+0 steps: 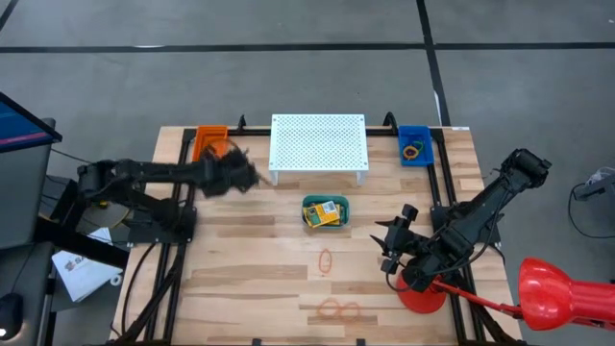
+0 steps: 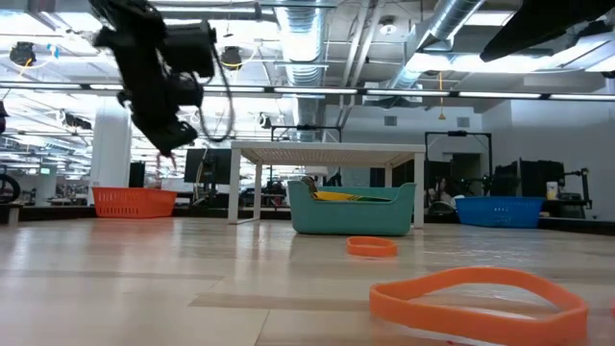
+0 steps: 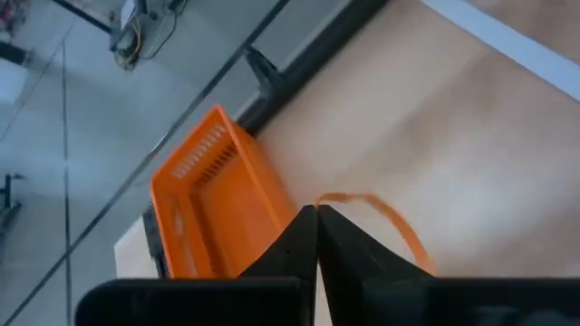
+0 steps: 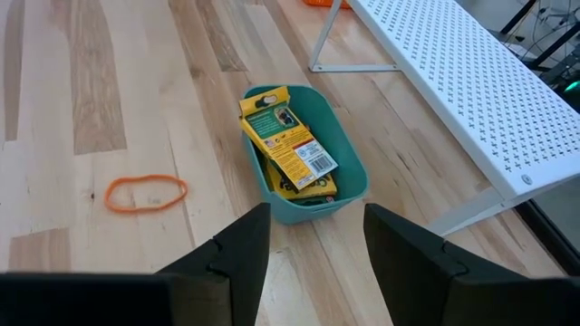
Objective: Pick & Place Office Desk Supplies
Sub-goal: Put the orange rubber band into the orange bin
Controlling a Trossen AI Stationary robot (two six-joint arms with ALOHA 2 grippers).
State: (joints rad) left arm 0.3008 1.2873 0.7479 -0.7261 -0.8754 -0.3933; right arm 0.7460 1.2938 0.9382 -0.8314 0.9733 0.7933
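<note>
Orange rubber-band loops [image 2: 478,293] lie nearest the low camera, flat on the worktop [image 1: 250,288] at its front edge; from above they read as two loops touching side by side [image 1: 338,308]. Another orange loop [image 1: 326,260] lies alone farther in, its long axis running front to back, between the front pair and the teal bin [image 1: 327,213].

Teal bin sits at mid-worktop, just in front of the white perforated stand [image 1: 318,144]. Two yellow-and-green crayon boxes [image 4: 288,145] lie stacked in it, long axes roughly along the bin's length, the top one tilted with one end propped on the rim.

Left tool [image 1: 242,173] hangs above the worktop near the orange bin [image 1: 209,140] at the back left corner, fingers [image 3: 304,237] pressed together on an orange band [image 3: 385,219] that trails out from the tips. The stand's left legs are close beside it.

Right tool [image 1: 396,240] hovers right of the teal bin, fingers [image 4: 240,240] apart with nothing between them, aimed at the bin. A red round disc [image 1: 421,296] lies under that arm near the front right.

Blue bin [image 1: 415,144] at back right holds a few bands; colours hard to separate.
</note>
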